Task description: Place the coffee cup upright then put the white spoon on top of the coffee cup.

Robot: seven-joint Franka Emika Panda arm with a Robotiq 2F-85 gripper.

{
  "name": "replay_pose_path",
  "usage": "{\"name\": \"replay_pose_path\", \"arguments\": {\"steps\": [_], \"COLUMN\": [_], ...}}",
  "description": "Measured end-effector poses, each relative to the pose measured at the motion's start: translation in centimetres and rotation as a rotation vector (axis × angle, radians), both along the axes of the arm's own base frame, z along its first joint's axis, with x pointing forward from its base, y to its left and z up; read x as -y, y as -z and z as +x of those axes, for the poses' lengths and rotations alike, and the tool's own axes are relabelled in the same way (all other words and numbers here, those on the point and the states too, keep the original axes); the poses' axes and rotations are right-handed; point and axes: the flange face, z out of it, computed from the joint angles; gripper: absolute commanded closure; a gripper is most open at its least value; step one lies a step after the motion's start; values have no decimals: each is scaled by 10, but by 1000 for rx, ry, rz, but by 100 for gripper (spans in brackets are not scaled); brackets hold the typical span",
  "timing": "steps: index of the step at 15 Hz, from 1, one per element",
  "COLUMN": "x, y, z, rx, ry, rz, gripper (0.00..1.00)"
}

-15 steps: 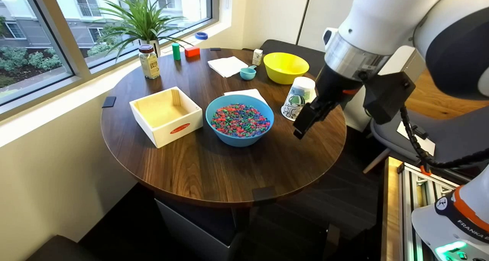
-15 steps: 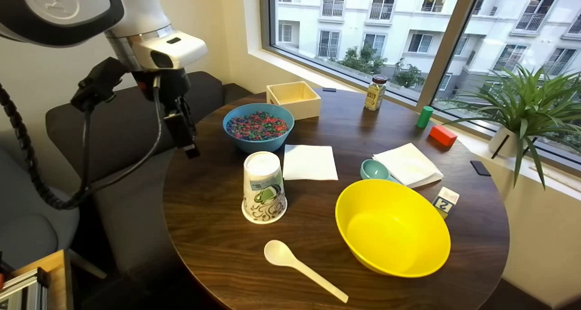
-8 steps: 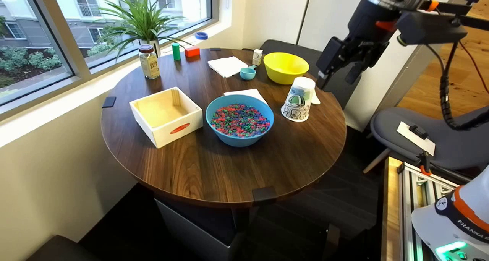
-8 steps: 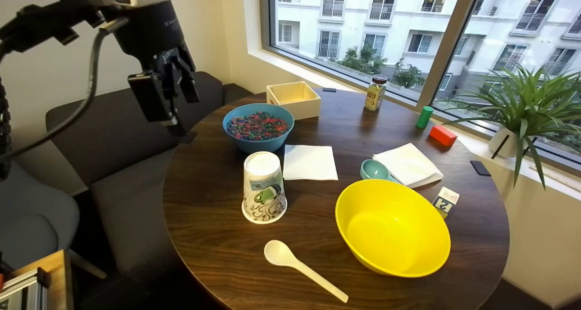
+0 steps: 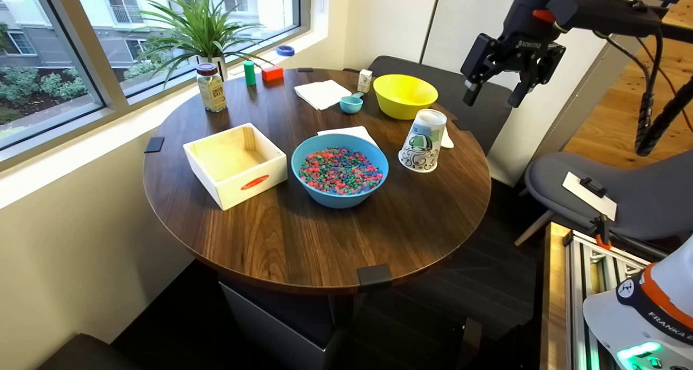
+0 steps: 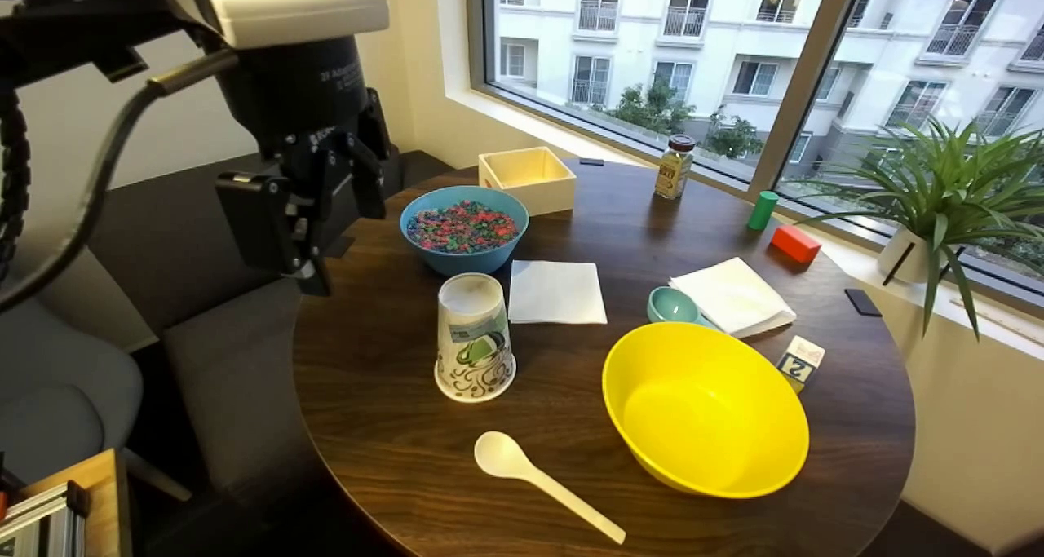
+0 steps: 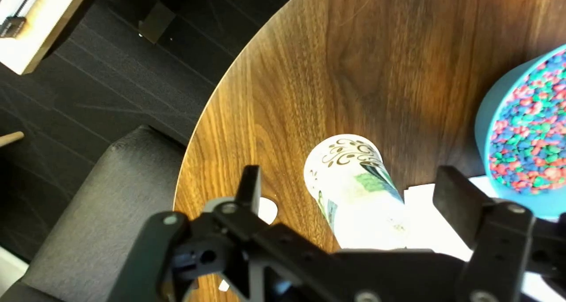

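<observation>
The coffee cup (image 5: pixel 423 141) stands upside down on the table, its narrow closed end up and wide rim down. It also shows in an exterior view (image 6: pixel 475 341) and in the wrist view (image 7: pixel 353 182), where its upper part is hidden behind the gripper body. The white spoon (image 6: pixel 504 456) lies flat on the table near the cup. In an exterior view only its tip (image 5: pixel 447 139) shows behind the cup. My gripper (image 5: pixel 492 97) is open and empty, raised above the table's edge and apart from the cup. It also shows in an exterior view (image 6: pixel 347 245) and in the wrist view (image 7: pixel 349 176).
A blue bowl (image 5: pixel 339 198) of coloured pieces stands beside the cup. A yellow bowl (image 6: pixel 705 410), a small blue cup (image 6: pixel 673 306), napkins (image 6: pixel 558 292), a wooden box (image 5: pixel 252 183), a spice jar (image 5: pixel 211 88) and blocks (image 6: pixel 795 244) are on the table.
My gripper has risen and swung away from over the table beside the cup, and turned so its spread fingers show. The cup and spoon have not moved.
</observation>
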Motion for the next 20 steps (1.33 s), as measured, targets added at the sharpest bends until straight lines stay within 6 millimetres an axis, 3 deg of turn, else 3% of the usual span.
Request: {"name": "replay_pose_path", "arguments": {"steps": [4,9,14,20], "x": [7,55,93,111], "y": [0,2,18,34], "z": [1,9,29,62], "rx": [2,2,-62,-174], "ry": [30,157,256,292], "rz": [9,141,259,321], "gripper": [0,0,0,0]}}
